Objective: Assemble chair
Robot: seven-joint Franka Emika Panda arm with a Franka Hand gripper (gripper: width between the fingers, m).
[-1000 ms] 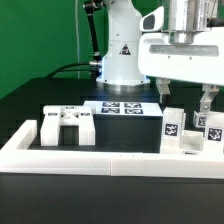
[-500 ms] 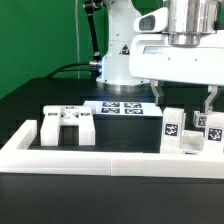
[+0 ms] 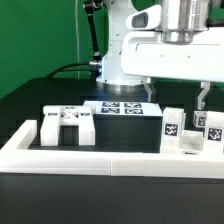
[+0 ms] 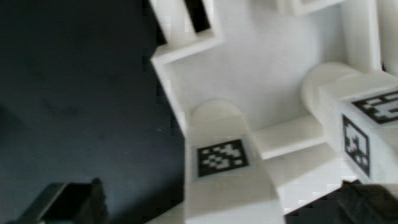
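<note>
Over the posts [image 3: 172, 127] at three o'clock of the marker board [image 3: 122, 109] in the exterior view, the gripper [image 3: 178, 94] hovers with its jaws spread wide and nothing between them. The chair's parts look loose behind the border wall [image 3: 100, 158]: a bracket-like piece [image 3: 68, 124] sits at nine o'clock of the board, well apart from the posts. By my reading no joint is made yet, so the whole assembly is left.

Arm [image 3: 172, 55] shifted toward exterior view's left
</note>
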